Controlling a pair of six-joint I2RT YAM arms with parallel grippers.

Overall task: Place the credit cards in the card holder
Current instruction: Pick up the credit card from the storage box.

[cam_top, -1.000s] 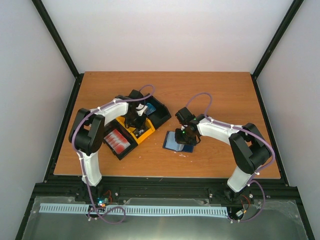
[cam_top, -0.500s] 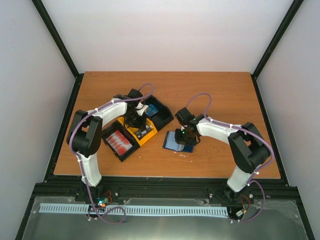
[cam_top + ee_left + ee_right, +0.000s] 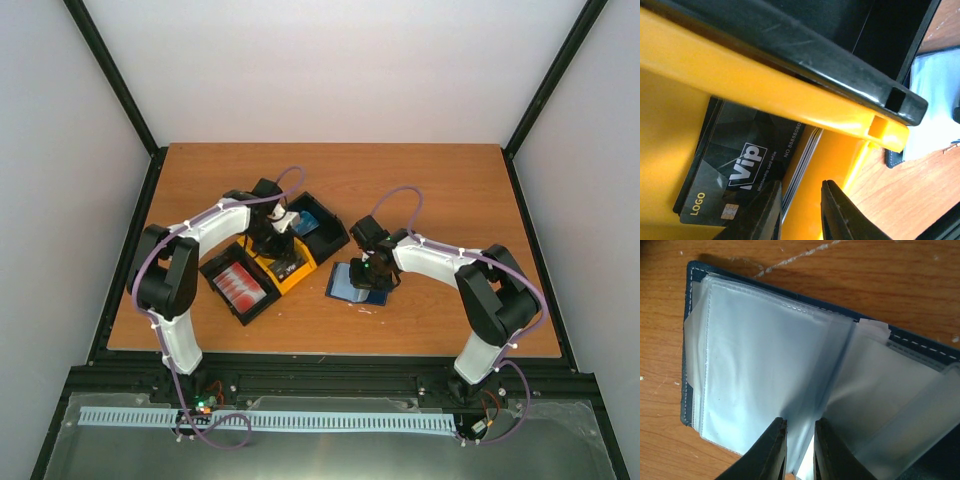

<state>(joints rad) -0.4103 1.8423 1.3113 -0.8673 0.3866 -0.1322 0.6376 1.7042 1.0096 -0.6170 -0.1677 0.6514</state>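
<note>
Left tool [image 3: 801,187] had slid farther over the yellow bin [image 3: 715,65] — ajar, empty; right tool [image 3: 798,422] on card holder [image 3: 755,355] — grip unclear.

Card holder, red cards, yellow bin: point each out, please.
card holder [image 3: 755,360]: right wrist view, on its clear left sleeve.
red cards [image 3: 237,284]: top external view, middle of the red face.
yellow bin [image 3: 740,80]: left wrist view, on its side wall.
</note>
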